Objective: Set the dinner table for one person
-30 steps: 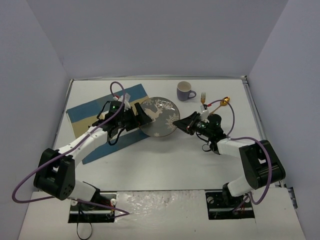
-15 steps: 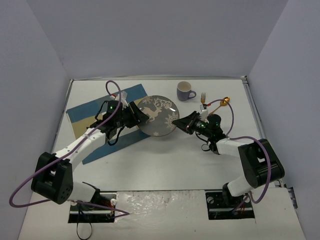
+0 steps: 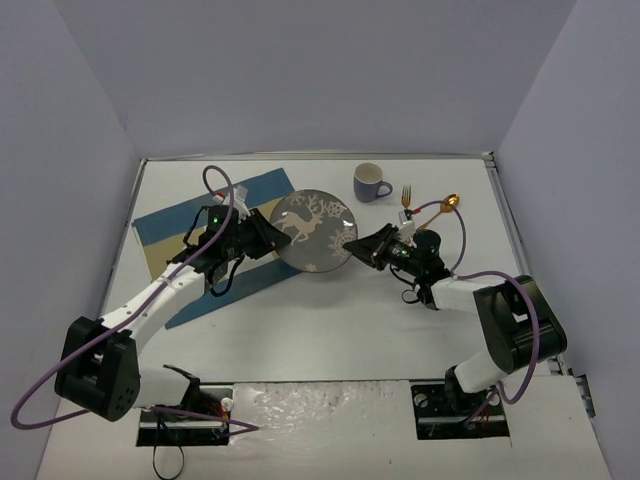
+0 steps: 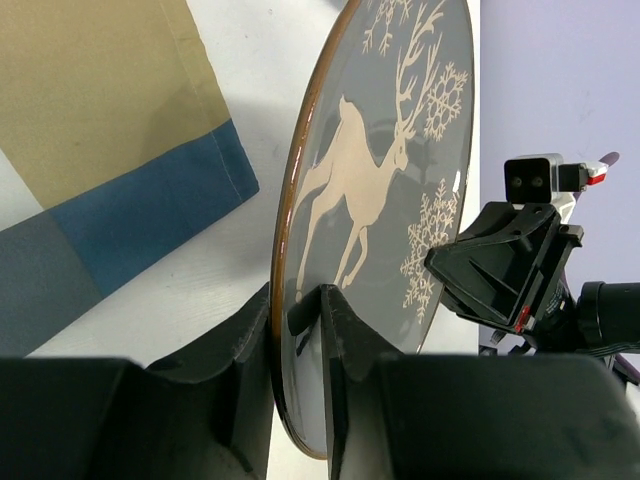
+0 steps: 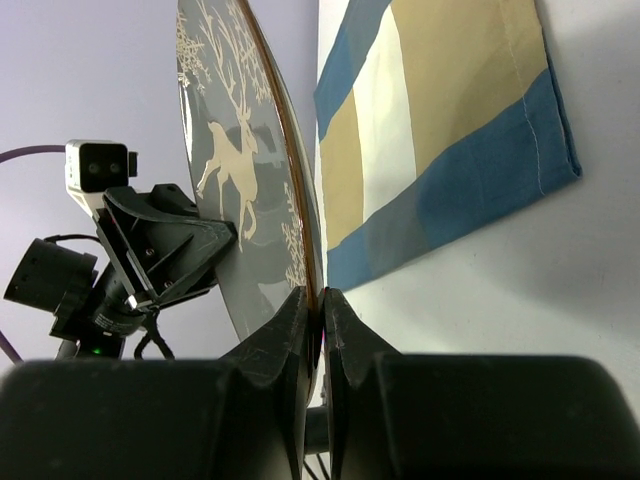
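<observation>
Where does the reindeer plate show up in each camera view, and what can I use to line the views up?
Top external: plate at centre, at the right end of the placemat.
Left wrist: plate seen edge-on, mid-frame; placemat upper left.
Right wrist: plate seen edge-on, upper left; placemat upper right.
Shared landmark: the placemat's blue and tan bands.

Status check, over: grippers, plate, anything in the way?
Right gripper shut on plate rim. Left gripper straddles opposite rim, grip unconfirmed. Plate at placemat right edge. Mug, fork, spoon apart from plate.
</observation>
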Controlling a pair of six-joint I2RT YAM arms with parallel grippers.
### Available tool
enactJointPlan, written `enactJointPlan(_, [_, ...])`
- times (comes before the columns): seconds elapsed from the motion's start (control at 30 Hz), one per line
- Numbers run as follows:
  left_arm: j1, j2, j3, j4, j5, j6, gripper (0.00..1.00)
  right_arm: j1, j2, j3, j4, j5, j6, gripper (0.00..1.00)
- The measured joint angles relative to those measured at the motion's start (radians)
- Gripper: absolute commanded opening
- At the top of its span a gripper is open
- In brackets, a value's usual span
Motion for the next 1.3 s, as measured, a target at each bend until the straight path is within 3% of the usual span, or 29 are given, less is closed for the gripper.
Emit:
enactJointPlan(0.03, [0.004,-0.002,-0.003,0.0,0.005,-0.001,0.0,0.001,0.0,0.0,-0.001,0.0,-0.001,0.08])
enactJointPlan(0.07, [0.006,-0.003,-0.006,0.0,0.009,-0.002,0.0,0.002,0.0,0.0,-0.003,0.0,-0.003,0.21])
enactJointPlan(0.1, [0.008,-0.005,-0.009,0.002,0.011,-0.004,0.0,0.003,0.0,0.0,-0.004,0.001,-0.005,0.42])
enactJointPlan(0.2, [0.012,-0.011,-0.02,-0.001,0.015,-0.005,0.0,0.009,0.0,0.006,-0.018,-0.003,-0.031,0.68])
enactJointPlan(0.37, [0.045,-0.016,-0.053,-0.006,0.02,-0.008,0.0,0.015,-0.02,0.049,-0.132,-0.008,-0.125,0.84])
enactJointPlan(0.6, [0.175,-0.054,-0.132,-0.034,0.024,0.02,0.0,0.008,-0.118,0.13,-0.307,0.016,-0.283,0.89])
enactJointPlan(0.83, [0.422,-0.144,-0.189,-0.029,0.088,0.026,0.0,-0.011,-0.25,0.135,-0.444,0.021,-0.407,0.89])
enactJointPlan(1.03, [0.613,-0.135,-0.237,0.136,0.165,-0.016,0.0,-0.029,-0.332,0.135,-0.528,0.013,-0.484,0.89])
enactJointPlan(1.3, [0.676,0.035,-0.248,0.333,0.226,-0.05,0.0,-0.062,-0.387,0.113,-0.563,-0.021,-0.523,0.89])
